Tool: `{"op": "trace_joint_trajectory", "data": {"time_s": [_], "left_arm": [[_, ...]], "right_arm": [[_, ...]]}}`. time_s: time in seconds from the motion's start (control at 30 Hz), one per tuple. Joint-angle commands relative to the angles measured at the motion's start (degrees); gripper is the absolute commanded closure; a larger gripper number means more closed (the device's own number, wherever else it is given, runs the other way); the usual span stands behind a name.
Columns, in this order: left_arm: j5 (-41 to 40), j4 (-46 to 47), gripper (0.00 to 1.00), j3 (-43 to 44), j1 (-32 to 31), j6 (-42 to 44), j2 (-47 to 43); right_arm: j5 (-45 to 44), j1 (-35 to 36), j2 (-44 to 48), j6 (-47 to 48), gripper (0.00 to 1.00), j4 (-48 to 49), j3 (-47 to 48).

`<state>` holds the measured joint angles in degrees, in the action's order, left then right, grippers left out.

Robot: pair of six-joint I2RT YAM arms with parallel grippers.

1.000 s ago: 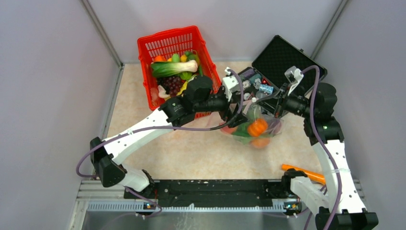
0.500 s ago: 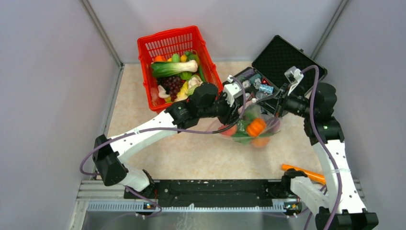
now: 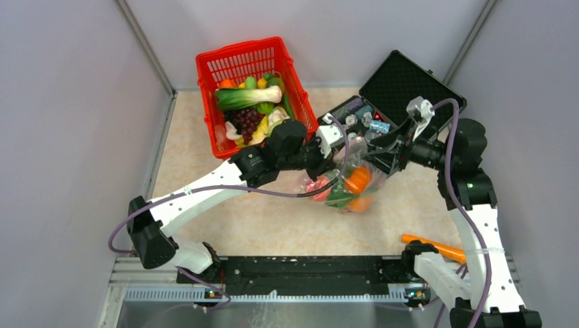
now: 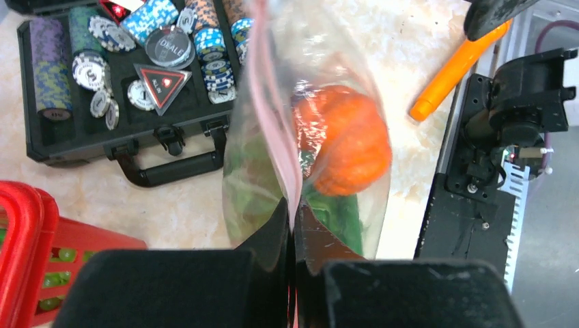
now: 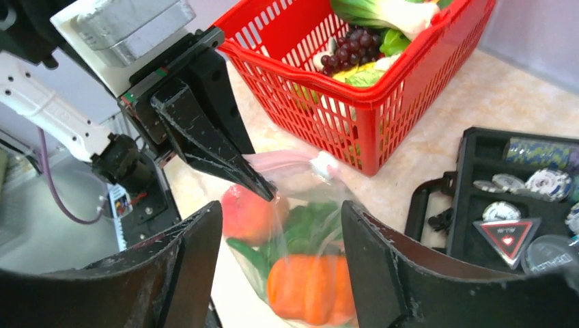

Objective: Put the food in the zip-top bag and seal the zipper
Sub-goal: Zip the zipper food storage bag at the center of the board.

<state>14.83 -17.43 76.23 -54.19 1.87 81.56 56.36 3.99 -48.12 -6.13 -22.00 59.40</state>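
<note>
The clear zip-top bag hangs just above the table, between the two arms. Inside it are an orange pumpkin, green lettuce and a red tomato-like ball. My left gripper is shut on the pink zipper at the near end of the bag's mouth. In the top view the left gripper holds the bag from the left. My right gripper is open, with its fingers on either side of the bag and apart from it.
A red basket with more toy food stands at the back left. An open black case with poker chips lies behind the bag. An orange marker lies near the right arm's base.
My left gripper has shut on the bag's zipper. The right gripper has opened and let go of the bag. The bag has shifted a little to the left.
</note>
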Motion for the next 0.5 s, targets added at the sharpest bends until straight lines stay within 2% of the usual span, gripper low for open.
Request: {"op": "trace_joint_trajectory", "data": {"time_s": [0.0, 0.2, 0.3, 0.47], "left_arm": [[6.74, -3.43, 1.00, 5.90, 0.49, 8.50, -2.40], [18.50, -12.40, 1.00, 9.49, 3.66, 17.38, -4.30], [21.64, -15.11, 1.00, 11.17, 4.54, 19.56, -5.20], [29.68, -21.83, 1.00, 14.29, 5.73, 24.29, -3.96]], "right_arm": [[1.52, 0.30, 1.51, 9.75, 0.33, -6.33, 5.58], [3.20, 0.29, -0.83, 17.02, 0.28, -13.64, 7.31], [6.05, 0.28, -1.84, 19.96, 0.28, -15.56, 8.30], [13.46, 0.27, -0.65, 20.10, 0.28, -12.58, 5.01]]}}
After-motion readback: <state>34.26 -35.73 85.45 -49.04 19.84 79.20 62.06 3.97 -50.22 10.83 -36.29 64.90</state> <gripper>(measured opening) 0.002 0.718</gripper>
